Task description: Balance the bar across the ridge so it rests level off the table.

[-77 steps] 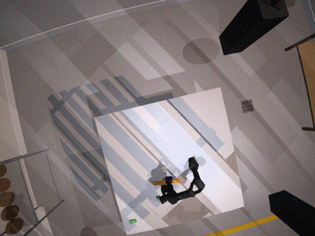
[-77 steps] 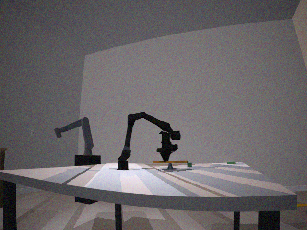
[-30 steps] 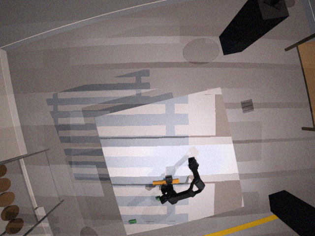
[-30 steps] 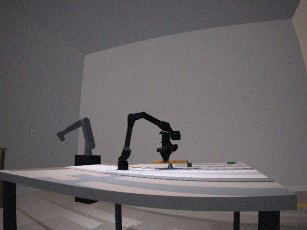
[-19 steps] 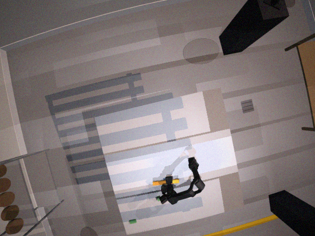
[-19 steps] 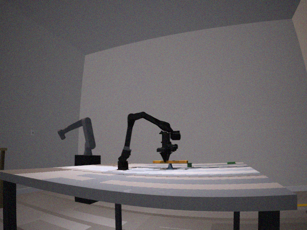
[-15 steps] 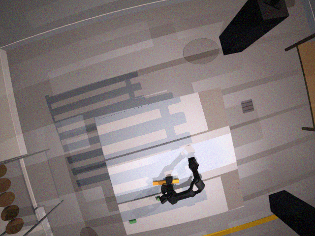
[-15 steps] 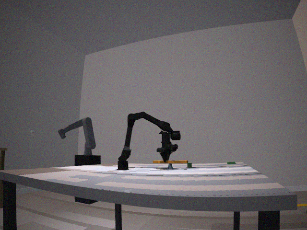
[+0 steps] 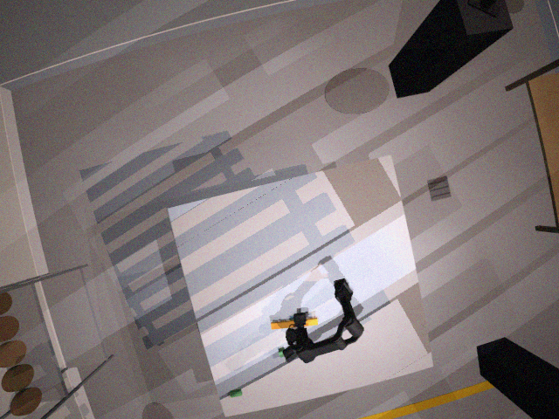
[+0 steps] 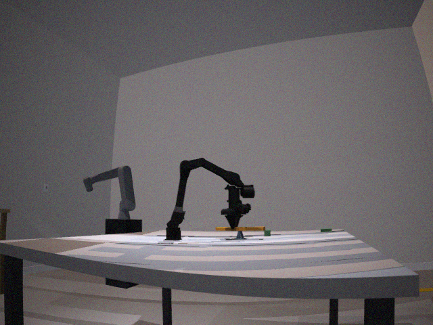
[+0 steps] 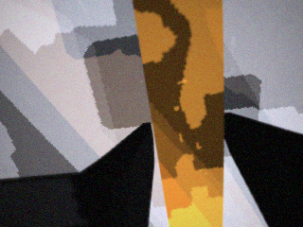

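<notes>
Standing at the far left of the exterior view behind the table (image 10: 244, 276), a grey second robot arm (image 10: 118, 189) on a black pedestal, well apart from the work. Next to the right, planted on the table, the black six-joint arm (image 10: 181, 196), arching up and over, wrist pointing straight down. Below it, the end effector (image 10: 234, 223), tips meeting the flat orange bar (image 10: 252, 228) near its middle. Lying level across the apex of the small dark triangular ridge (image 10: 239, 235), that bar, both ends lifted off the table, the ridge under its midpoint. In the wrist view, black fingers flanking the bar (image 11: 185, 95), tips closed against its edges, a pale sliver showing between the left finger and the bar's edge; closed, clamping it. Further right, a small green cube (image 10: 266, 232) just past the bar's end, then a flat green block (image 10: 325, 229) near the table's far edge.
</notes>
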Controlling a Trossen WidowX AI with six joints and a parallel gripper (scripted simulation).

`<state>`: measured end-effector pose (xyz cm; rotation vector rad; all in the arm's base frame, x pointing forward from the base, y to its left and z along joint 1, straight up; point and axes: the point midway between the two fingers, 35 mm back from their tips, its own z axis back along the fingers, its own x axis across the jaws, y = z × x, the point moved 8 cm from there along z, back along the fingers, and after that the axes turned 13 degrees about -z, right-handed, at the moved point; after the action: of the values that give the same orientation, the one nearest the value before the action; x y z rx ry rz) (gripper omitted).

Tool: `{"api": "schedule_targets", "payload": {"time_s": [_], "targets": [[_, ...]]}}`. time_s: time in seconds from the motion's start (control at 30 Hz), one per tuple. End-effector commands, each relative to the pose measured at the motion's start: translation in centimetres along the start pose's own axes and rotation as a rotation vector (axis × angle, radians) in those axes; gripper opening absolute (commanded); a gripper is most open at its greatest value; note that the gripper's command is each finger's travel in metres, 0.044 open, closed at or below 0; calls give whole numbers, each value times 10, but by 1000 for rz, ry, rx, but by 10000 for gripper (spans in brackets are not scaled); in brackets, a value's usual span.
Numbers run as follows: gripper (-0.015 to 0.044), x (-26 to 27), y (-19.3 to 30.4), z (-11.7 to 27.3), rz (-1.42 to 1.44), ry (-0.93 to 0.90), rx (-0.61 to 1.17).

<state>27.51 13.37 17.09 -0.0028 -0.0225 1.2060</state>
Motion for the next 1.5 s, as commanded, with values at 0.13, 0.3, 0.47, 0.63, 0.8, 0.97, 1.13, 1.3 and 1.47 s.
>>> {"api": "schedule_targets", "payload": {"time_s": [0.13, 0.3, 0.47, 0.63, 0.8, 0.97, 1.13, 1.3, 1.47], "targets": [[185, 0, 0, 0, 0, 0, 0], [185, 0, 0, 0, 0, 0, 0], [316, 0, 0, 0, 0, 0, 0], [440, 0, 0, 0, 0, 0, 0], [440, 2, -2, 18, 0, 0, 0], [440, 2, -2, 82, 0, 0, 0], [440, 0, 0, 100, 0, 0, 0], [440, 0, 0, 100, 0, 0, 0], [440, 0, 0, 100, 0, 0, 0]]}}
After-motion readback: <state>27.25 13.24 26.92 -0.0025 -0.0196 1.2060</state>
